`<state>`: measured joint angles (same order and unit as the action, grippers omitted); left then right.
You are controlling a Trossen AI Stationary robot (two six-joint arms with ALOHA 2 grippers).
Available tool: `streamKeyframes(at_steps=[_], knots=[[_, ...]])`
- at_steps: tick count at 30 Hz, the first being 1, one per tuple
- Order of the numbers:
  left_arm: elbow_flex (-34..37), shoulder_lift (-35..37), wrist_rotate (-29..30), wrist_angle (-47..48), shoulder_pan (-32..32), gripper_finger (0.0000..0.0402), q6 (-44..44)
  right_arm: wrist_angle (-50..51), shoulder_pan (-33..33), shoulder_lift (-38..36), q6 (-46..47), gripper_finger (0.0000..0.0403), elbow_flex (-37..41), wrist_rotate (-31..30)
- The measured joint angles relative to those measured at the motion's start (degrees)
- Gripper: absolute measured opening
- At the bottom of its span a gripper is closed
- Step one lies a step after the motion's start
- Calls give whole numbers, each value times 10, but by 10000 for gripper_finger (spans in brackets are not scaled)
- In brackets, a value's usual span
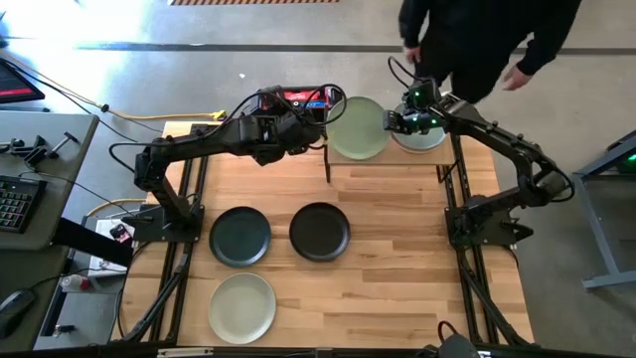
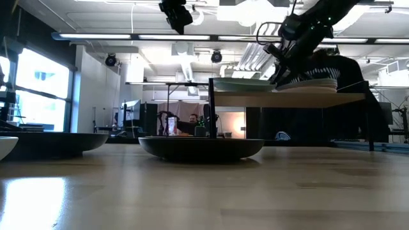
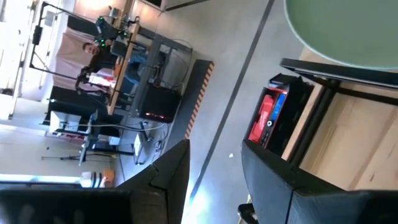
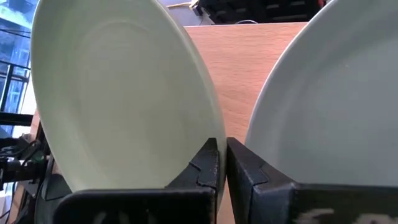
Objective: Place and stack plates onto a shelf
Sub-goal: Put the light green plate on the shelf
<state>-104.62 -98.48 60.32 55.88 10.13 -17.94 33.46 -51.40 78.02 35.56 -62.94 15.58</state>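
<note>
**Two grippers at the shelf, three plates on the tabletop**

The wooden tabletop [image 1: 397, 259] fills most of the high view, and the shelf [image 1: 388, 164] stands along its far edge on thin black legs. A person [image 1: 477, 40] in dark clothing stands just beyond the shelf.

The right gripper [image 1: 405, 121] hovers over the shelf's right part, its two dark fingers [image 4: 208, 165] closed on the rim of the sage green plate. It sits between two plate positions: the sage green plate [image 1: 359, 127] lies just to its left on the shelf, and a stack of plates [image 1: 421, 135] with a pale one on top lies just under and to its right. In the low view the stack [image 2: 308, 84] rises higher than the single plate beside it.

The left gripper [image 1: 316, 123] hangs just left of the shelf's left end, raised above the table, fingers [image 3: 273, 174] spread apart and empty; the sage green plate's rim is right ahead of it.

Well back from both grippers, toward the near side of the table, lie the dark teal plate [image 1: 239, 237], the black plate [image 1: 319, 231] beside it, and a pale green plate [image 1: 241, 307] nearest the front edge.
</note>
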Motion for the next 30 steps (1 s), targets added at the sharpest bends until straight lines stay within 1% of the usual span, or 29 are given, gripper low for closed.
streamKeyframes(at_steps=[11, 20, 24, 30], knots=[[0, 0, -3, 11, 0, 135, 18, -3, 7, -11, 3, 0, 0, 1], [0, 0, -2, 72, 1, 135, 35, 6, 16, -15, 17, 0, 0, -26], [0, 0, -2, 81, 5, 135, 44, 7, 17, -15, 14, 0, 0, -33], [0, 0, -2, 80, 7, 135, 44, 35, -2, -16, -2, 0, -1, -46]])
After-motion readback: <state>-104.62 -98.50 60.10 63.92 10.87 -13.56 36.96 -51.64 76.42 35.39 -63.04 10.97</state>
